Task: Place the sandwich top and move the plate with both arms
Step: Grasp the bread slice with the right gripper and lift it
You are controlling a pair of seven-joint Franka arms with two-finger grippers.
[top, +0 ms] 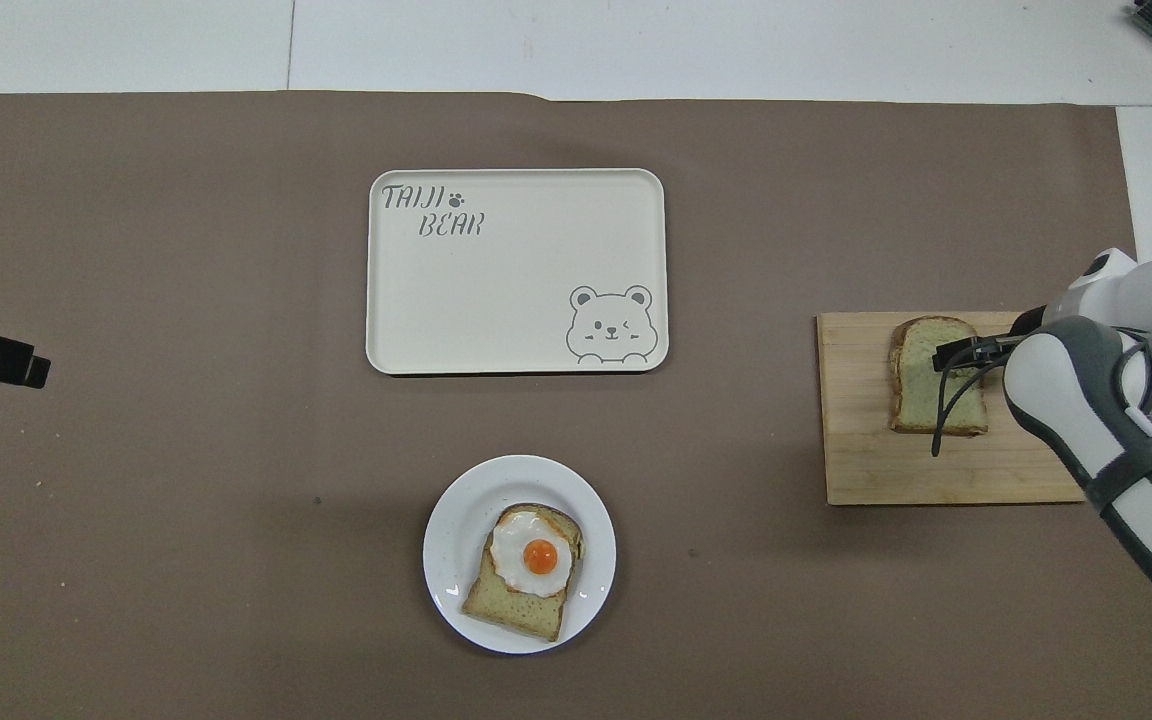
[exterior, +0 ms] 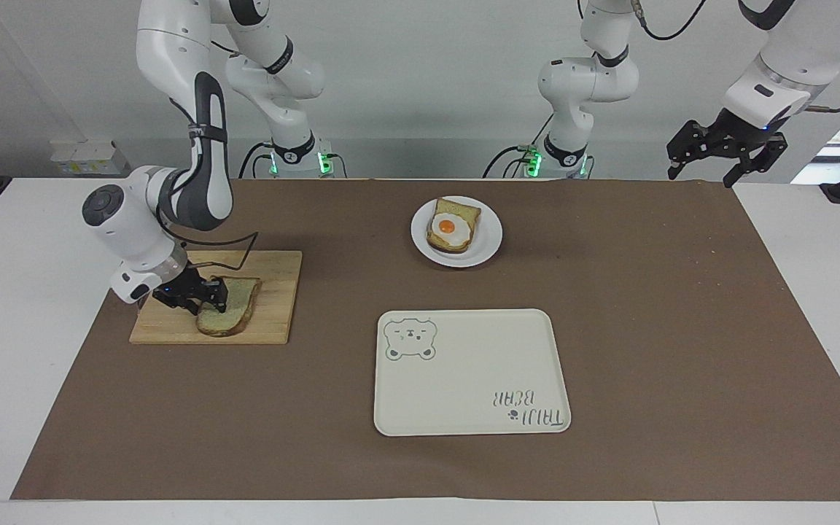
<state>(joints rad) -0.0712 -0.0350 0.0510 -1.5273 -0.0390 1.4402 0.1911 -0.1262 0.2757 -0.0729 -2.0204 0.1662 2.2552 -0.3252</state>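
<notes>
The sandwich top (exterior: pixel 234 306), a pale slice with brown crust, lies flat on a wooden cutting board (exterior: pixel 274 292) toward the right arm's end of the table. My right gripper (exterior: pixel 205 297) is down on the board at the slice's edge, over its end (top: pixel 921 385) in the overhead view. The white plate (exterior: pixel 489 240) sits near the robots and carries a bread slice with a fried egg (exterior: pixel 450 227). My left gripper (exterior: pixel 701 177) waits open, raised over the brown mat's corner at the left arm's end, holding nothing.
A cream rectangular tray (exterior: pixel 471 372) with a bear drawing lies farther from the robots than the plate. A brown mat (exterior: pixel 646 328) covers most of the white table. A cable loops from the right wrist over the board.
</notes>
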